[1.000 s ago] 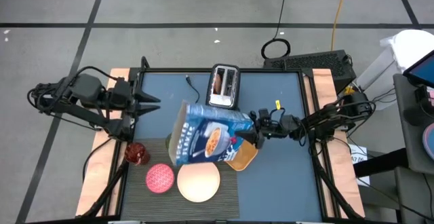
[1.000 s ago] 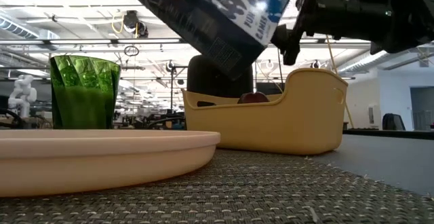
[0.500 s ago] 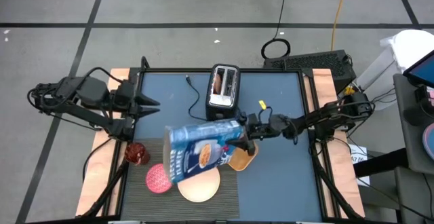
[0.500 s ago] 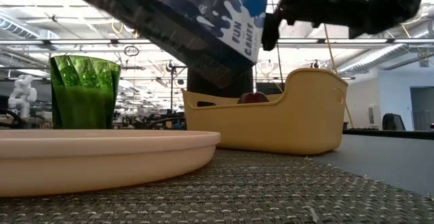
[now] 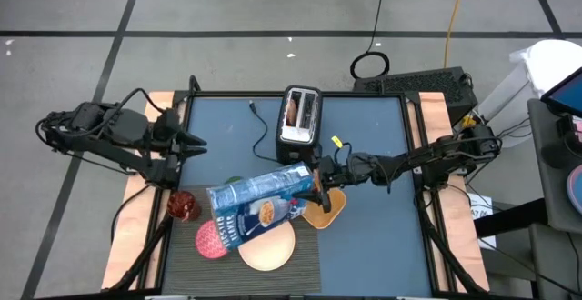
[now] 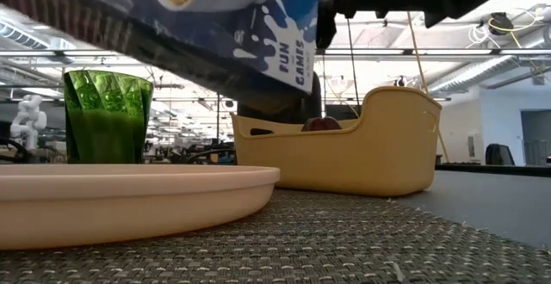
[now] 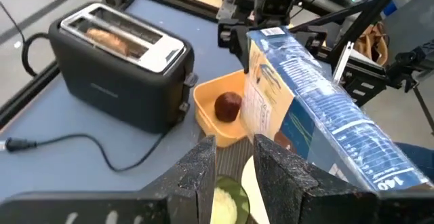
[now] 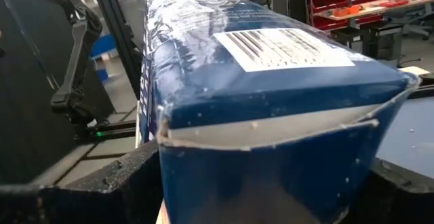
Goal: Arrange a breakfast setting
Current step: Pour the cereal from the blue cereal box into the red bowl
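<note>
My right gripper [image 5: 318, 186] is shut on the blue cereal box [image 5: 259, 205], which is held nearly level above the pink bowl [image 5: 211, 240] and the round plate [image 5: 268, 248] on the dark ribbed placemat [image 5: 305, 256]. The red glass [image 5: 185, 205] stands at the mat's left edge. The green cup [image 6: 108, 116] stands behind the plate and is mostly hidden under the box in the high view. The toast [image 5: 293, 109] sticks up in the toaster [image 5: 300, 118]. My left gripper [image 5: 193, 142] hovers open at the table's left. The spoon is out of view. My right gripper pinches the box's end [image 8: 271, 125] between its two fingers [image 8: 102, 190], one on each broad face. The fingers come level from the table's right, along the box. The box is lifted clear, tipped over almost flat, its free end [image 5: 218, 211] over the pink bowl.
A yellow tub [image 5: 327, 209] with a dark red round thing [image 7: 228, 106] sits at the mat's right, under my right wrist. The toaster's cord [image 5: 264, 127] runs over the blue table toward its far edge. Bare table lies to the right and at the far left.
My right gripper has gone toward the table's left and turned, tipping the cereal box from a steep slant to nearly level. The box's free end has swung left and down, from over the plate to over the pink bowl. My left gripper has drawn slightly left.
</note>
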Tool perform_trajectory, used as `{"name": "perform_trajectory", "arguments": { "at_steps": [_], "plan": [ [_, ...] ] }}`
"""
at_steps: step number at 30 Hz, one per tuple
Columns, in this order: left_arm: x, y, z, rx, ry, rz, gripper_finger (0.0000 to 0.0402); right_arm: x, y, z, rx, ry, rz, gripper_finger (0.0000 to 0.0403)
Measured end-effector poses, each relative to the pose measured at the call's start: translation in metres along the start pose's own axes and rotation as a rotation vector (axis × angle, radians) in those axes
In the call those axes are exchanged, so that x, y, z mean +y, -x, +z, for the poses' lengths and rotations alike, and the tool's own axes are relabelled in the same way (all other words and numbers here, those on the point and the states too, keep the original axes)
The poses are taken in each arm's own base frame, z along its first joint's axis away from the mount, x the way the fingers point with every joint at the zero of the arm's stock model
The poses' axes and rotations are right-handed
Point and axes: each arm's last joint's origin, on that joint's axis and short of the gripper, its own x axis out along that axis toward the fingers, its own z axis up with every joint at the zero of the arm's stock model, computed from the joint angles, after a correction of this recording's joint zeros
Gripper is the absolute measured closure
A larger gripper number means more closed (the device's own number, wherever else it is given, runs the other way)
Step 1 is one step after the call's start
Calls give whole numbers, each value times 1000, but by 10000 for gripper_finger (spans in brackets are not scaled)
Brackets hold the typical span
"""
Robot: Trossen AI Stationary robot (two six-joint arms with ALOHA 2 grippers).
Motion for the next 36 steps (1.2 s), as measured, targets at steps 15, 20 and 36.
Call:
{"name": "perform_trajectory", "arguments": {
  "at_steps": [15, 20, 36],
  "plan": [
    [15, 14, -20, 116, 151, 125, 298, 7, -20, 32, 95, 181, -24, 90],
    [16, 14, -21, 118, 148, 136, 298, 11, -26, 48, 118, 263, -27, 90],
    [17, 14, -21, 108, 141, 157, 298, 12, -27, 56, 93, 288, -69, 90]
  ]
}}
